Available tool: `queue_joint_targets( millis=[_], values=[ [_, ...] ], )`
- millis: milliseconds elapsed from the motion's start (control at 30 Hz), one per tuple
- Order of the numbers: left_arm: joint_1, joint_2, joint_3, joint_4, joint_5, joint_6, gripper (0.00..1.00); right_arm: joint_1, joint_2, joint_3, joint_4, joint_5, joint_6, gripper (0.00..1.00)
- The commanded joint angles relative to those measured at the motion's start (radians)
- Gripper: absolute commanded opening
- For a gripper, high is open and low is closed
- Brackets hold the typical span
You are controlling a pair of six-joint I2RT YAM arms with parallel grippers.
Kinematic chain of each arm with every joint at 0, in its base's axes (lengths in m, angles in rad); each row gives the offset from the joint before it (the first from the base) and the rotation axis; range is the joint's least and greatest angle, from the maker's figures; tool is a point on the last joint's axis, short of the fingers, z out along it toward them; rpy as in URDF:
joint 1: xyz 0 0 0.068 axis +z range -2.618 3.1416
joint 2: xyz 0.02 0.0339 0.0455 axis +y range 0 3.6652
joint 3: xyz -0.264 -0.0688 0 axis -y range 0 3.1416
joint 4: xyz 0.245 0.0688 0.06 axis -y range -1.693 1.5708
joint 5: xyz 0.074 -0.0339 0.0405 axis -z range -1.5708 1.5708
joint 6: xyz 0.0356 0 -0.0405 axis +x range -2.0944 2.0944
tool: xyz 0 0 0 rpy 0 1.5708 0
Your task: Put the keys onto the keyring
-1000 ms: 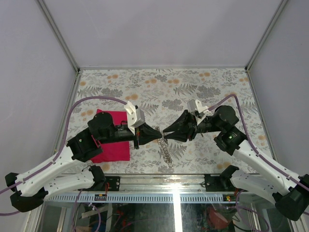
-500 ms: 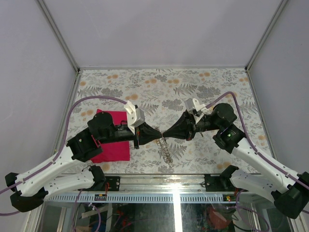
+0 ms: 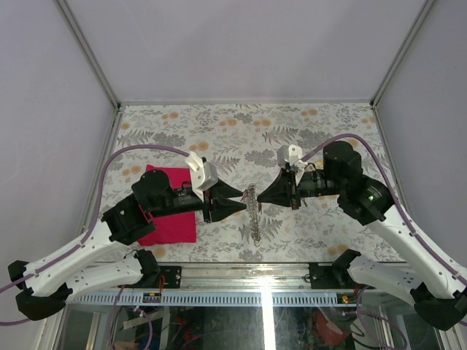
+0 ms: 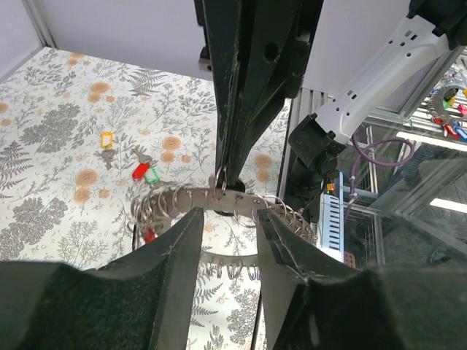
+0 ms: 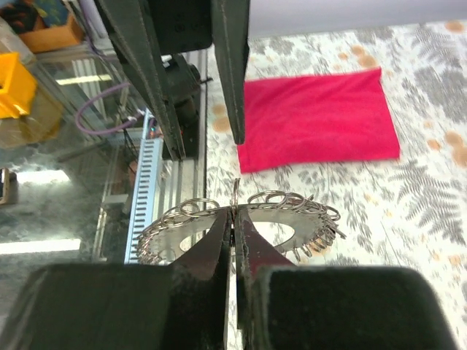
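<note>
While the right gripper point(image 5: 233, 210) pinches one small loop of the keyring point(image 3: 253, 213) between the arms, the left gripper point(image 3: 238, 200), spread and empty, has just let go of the ring.

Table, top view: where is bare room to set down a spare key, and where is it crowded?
Crowded: the centre, where the left gripper and right gripper flank the keyring. Bare: the far strip of the table beyond them.

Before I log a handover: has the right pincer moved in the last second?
Yes. In the top view the right pincer has drawn back rightward, farther from the magenta cloth.
</note>
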Motion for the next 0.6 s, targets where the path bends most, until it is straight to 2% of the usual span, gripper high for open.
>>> queue_joint_targets(
  millis=[0,233,433,567],
  values=[
    [-0.001,0.006,-0.030,0.088,-0.019,-0.013,0.37,0.003,0.018,0.132,-0.289,0.139,-0.142,0.00],
    [-0.001,0.016,-0.073,0.151,-0.011,-0.024,0.38,0.067,0.096,0.295,-0.556,0.336,-0.176,0.00],
    [-0.001,0.029,-0.104,0.207,0.008,-0.033,0.38,0.210,0.204,0.427,-0.721,0.533,-0.151,0.00],
    [-0.001,0.024,-0.127,0.238,0.029,-0.033,0.38,0.251,0.257,0.504,-0.780,0.545,-0.136,0.00]
  ],
)
